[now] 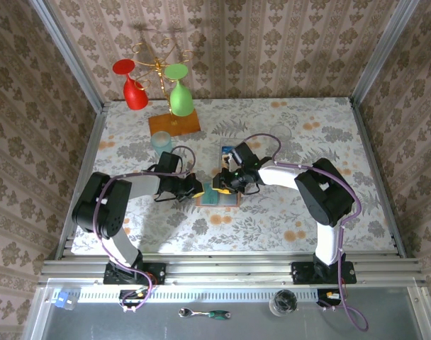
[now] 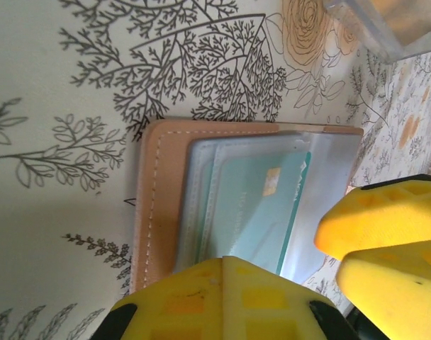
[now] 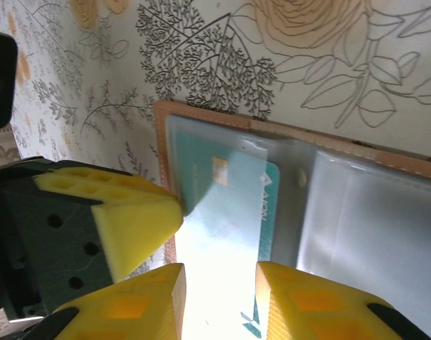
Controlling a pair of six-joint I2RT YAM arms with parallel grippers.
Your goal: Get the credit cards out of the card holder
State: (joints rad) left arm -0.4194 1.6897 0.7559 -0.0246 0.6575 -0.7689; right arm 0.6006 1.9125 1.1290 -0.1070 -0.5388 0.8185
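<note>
well, card holder (image 2: 155,205): lying open.
teal card (image 2: 251,212): inside its clear sleeve.
left gripper (image 2: 222,283): fingers pressed together at card holder's edge.
right gripper (image 3: 219,283): fingers spread over teal card.

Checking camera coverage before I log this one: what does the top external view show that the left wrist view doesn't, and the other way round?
Top external: the glass rack with a red glass and a green glass hanging. Left wrist: the card holder's stitched tan edge, its clear sleeves and the gold chip on the teal card. Both: the open card holder with the left gripper and the right gripper at it.
</note>
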